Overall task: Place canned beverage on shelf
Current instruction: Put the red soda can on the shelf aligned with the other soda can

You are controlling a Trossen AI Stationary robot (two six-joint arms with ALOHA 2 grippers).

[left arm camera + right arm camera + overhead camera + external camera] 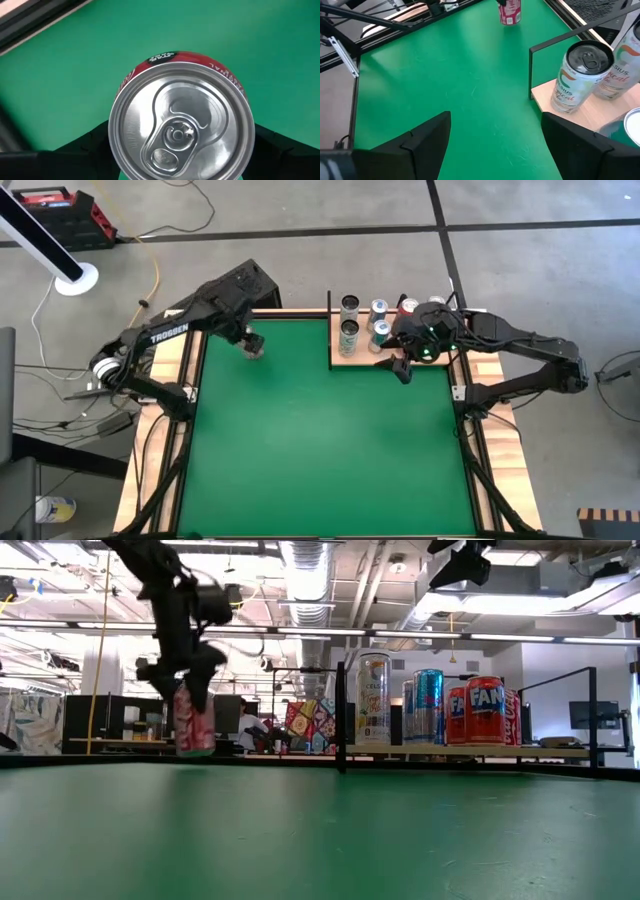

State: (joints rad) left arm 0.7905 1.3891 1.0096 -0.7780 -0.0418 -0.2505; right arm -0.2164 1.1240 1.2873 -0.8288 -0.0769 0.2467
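Your left tool [252, 346] sits over the far left part of the green tabletop [320, 440], straddling a red can [194, 720]. In the left wrist view the can [181, 117] fills the gap between the two dark fingers [75, 155], silver lid and pull tab facing the camera, fingers at its sides; whether they press on it you cannot tell. In the low view the can stands upright under the tool [192, 690], its base at about the felt's far edge line, contact with the felt not clear. The shelf [352, 358] is on the far right of the tabletop, well apart from the red can, a pale wood panel with thin black rods. It already carries several upright cans: two tall pale ones [349, 332] at its left end, blue ones [428, 705] in the middle, red ones [487, 710] toward the right. Your right tool [402, 370] hangs at the shelf's near edge, fingers [415, 145] spread wide with nothing between them, a tall pale can [580, 75] just beside it on the shelf corner. Tabletop is green felt with a wooden rim. Room behind: open workshop, ceiling ducts, strip lights, desks, grey floor with cables.
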